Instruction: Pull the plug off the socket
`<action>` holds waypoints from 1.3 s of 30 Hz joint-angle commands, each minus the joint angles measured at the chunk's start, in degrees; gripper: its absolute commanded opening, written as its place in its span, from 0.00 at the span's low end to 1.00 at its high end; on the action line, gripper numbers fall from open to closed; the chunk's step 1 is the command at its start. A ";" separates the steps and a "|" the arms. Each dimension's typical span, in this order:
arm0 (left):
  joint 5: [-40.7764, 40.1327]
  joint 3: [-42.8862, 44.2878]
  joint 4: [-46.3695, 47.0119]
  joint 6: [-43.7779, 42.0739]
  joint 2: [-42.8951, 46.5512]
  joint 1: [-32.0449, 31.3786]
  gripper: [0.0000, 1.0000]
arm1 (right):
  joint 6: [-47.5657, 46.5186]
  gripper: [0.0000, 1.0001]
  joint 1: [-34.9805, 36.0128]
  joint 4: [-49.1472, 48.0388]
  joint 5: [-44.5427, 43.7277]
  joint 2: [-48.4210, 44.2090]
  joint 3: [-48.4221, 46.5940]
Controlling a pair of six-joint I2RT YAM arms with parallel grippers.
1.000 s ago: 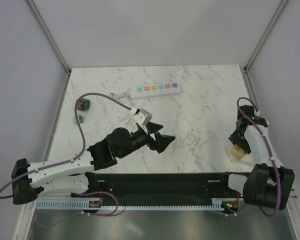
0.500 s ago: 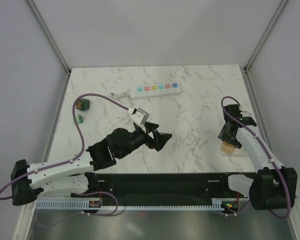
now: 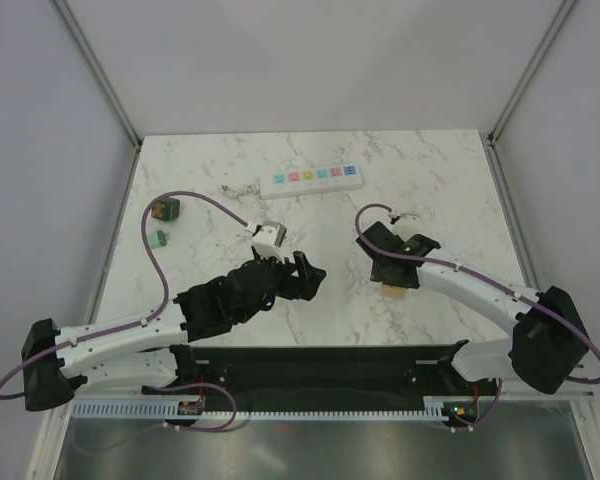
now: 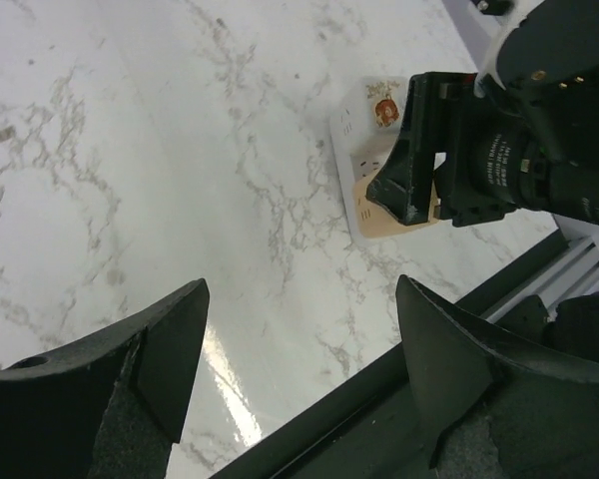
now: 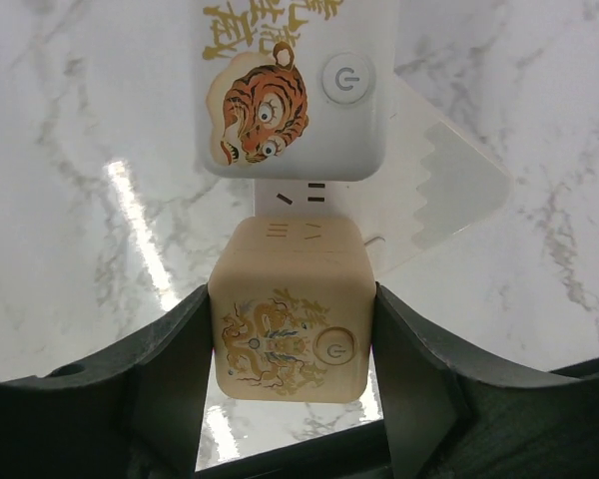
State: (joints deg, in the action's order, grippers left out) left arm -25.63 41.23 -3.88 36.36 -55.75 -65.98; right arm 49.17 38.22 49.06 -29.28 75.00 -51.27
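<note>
1. Right gripper: fingers pressed against both sides of the beige cube, which butts against a white tiger-print block.
2. Left gripper: fingers wide apart, nothing between them, close beside the right one.
3. The plug is the beige cube, still on the socket, the tiger-print block. The right gripper holds it.
4. Risk: nothing braces the tiger-print block, so a pull on the cube may drag both.
5. Risk: the smooth cube faces could slip from the pinch.
</note>
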 commanded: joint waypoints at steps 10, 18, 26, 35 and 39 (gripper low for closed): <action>-12.25 -3.18 -23.79 19.61 15.13 0.15 0.81 | 5.59 0.14 17.59 -15.21 6.07 16.65 -12.18; -12.87 -2.74 -29.25 20.95 20.50 0.15 0.82 | 0.76 0.59 17.77 -20.93 9.58 19.21 -14.82; -14.19 2.00 -29.17 16.47 11.37 0.23 0.87 | -7.67 0.92 17.77 -22.16 11.79 20.10 -20.80; -13.92 6.14 -28.82 14.53 5.47 0.23 0.88 | -13.13 0.98 14.88 -20.32 7.66 10.27 -20.73; -13.22 5.53 -26.89 12.61 4.25 0.23 0.89 | -14.80 0.98 7.59 -21.28 11.25 2.19 -14.40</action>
State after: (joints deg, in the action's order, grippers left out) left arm -37.15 45.30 -32.82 51.92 -50.41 -65.95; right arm 36.95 51.11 28.80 -18.76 83.18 -69.34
